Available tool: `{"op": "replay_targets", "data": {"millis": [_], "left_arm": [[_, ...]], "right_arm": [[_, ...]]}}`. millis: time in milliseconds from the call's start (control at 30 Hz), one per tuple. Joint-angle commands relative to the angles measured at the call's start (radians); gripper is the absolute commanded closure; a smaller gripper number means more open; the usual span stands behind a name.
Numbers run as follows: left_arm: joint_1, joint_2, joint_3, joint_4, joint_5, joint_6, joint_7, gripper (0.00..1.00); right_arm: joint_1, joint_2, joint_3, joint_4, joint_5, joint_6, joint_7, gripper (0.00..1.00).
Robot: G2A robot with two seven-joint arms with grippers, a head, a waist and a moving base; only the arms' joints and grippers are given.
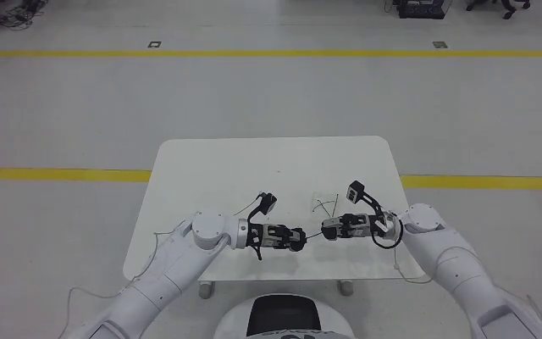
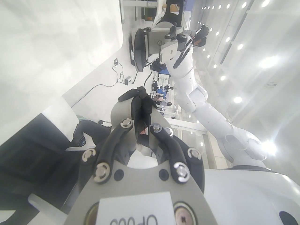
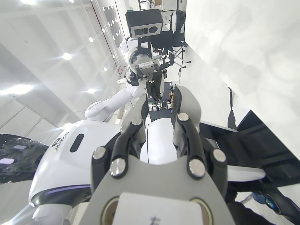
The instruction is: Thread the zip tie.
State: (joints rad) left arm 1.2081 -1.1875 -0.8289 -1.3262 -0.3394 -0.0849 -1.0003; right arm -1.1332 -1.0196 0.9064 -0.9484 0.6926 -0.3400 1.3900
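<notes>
Both arms meet over the front middle of the white table (image 1: 220, 169). My left gripper (image 1: 301, 237) is shut, its black pads (image 2: 140, 105) pressed together on a thin dark zip tie (image 1: 313, 234) that sticks out toward the other arm. My right gripper (image 1: 325, 230) faces it tip to tip. In the right wrist view the right gripper (image 3: 161, 98) stands open, and through the gap between its fingers (image 3: 178, 100) I see the left gripper (image 3: 153, 83) with the dark zip tie (image 3: 158, 97) at its tips. How far the strip reaches into the right gripper is hidden.
A small tangle of dark thin ties (image 1: 323, 203) lies on the table just behind the grippers. The table's front edge (image 1: 254, 278) runs close under both arms. Bare tabletop spreads behind and to the left.
</notes>
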Motion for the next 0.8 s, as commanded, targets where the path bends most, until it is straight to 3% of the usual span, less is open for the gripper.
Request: {"op": "replay_targets", "data": {"millis": [0, 267, 600, 767], "left_arm": [[0.0, 0.0, 0.0, 0.0, 0.0, 0.0, 0.0, 1.0], [0.0, 0.0, 0.0, 0.0, 0.0, 0.0, 0.0, 1.0], [0.0, 0.0, 0.0, 0.0, 0.0, 0.0, 0.0, 1.0], [0.0, 0.0, 0.0, 0.0, 0.0, 0.0, 0.0, 1.0]], "right_arm": [[0.001, 0.001, -0.003, -0.009, -0.005, 0.0, 0.0, 0.81], [-0.01, 0.01, 0.003, -0.046, -0.022, 0.0, 0.0, 0.77], [-0.038, 0.021, 0.035, -0.065, -0.022, 0.0, 0.0, 0.93], [-0.044, 0.025, 0.04, -0.072, -0.031, 0.0, 0.0, 0.91]]}}
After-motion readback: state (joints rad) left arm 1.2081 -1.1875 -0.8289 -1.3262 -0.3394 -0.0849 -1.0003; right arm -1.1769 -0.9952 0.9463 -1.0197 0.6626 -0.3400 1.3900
